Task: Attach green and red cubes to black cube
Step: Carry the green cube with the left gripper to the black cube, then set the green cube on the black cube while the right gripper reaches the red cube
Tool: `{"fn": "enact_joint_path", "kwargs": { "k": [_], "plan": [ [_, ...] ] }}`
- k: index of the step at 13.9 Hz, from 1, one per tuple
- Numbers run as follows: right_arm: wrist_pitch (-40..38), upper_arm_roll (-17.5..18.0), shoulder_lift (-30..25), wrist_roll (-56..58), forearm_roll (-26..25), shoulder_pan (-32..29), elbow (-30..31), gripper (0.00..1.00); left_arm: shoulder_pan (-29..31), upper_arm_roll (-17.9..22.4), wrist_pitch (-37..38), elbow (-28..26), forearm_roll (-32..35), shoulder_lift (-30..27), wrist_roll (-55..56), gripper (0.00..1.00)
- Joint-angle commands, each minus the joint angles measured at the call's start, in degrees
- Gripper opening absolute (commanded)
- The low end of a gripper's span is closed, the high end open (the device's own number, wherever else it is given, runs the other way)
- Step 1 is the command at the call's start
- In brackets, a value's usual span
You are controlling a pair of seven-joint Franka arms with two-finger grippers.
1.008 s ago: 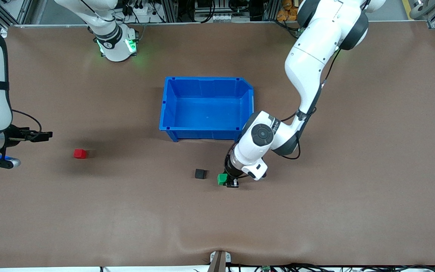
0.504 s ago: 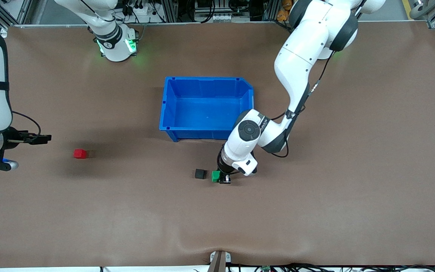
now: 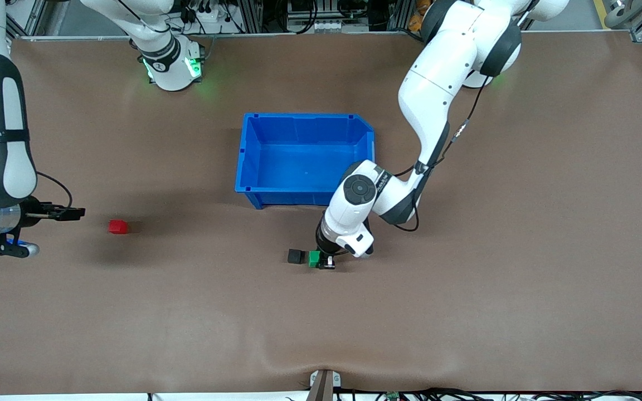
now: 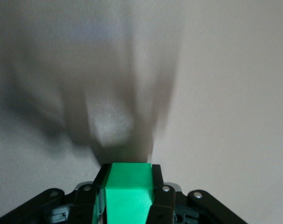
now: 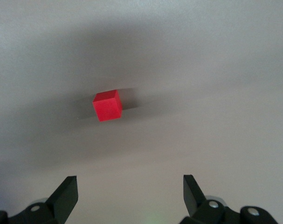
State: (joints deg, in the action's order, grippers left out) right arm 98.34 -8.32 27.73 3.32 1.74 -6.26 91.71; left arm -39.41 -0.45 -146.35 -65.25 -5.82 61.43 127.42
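My left gripper [image 3: 321, 260] is shut on the green cube [image 3: 314, 259] and holds it low at the table, right beside the black cube [image 3: 296, 256], which sits nearer the front camera than the blue bin. In the left wrist view the green cube [image 4: 128, 189] sits clamped between the two fingers [image 4: 159, 196]; the black cube is out of that view. The red cube [image 3: 118, 226] lies alone toward the right arm's end of the table. My right gripper [image 3: 70, 213] is open and empty beside the red cube, which shows ahead of it in the right wrist view [image 5: 107, 105].
A blue bin [image 3: 254, 161], empty, stands mid-table, farther from the front camera than the black cube. The right arm's base [image 3: 170, 67] stands at the table's back edge.
My left gripper has carried the green cube toward the black cube until they stand side by side. My right gripper has shifted slightly toward the red cube.
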Motion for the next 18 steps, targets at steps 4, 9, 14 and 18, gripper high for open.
{"fn": "enact_joint_path", "kwargs": {
  "k": [4,9,14,18],
  "plan": [
    [2.38,0.23,1.54,0.20,2.04,0.19,0.66,1.00,-1.55,0.72,-0.86,3.20,-1.04,2.38,0.46,0.00],
    [6.49,0.23,4.87,0.20,2.04,0.28,0.75,1.00,-2.25,0.28,-0.87,3.03,-1.04,2.29,0.64,0.00],
    [7.56,0.23,6.20,0.20,2.13,0.46,1.63,1.00,-1.90,0.19,5.36,2.67,-1.04,0.80,0.73,0.00],
    [10.19,0.23,6.20,0.20,2.40,0.99,3.03,1.00,-1.46,0.02,8.44,2.76,-1.04,-0.52,0.47,0.00]
  ]
}}
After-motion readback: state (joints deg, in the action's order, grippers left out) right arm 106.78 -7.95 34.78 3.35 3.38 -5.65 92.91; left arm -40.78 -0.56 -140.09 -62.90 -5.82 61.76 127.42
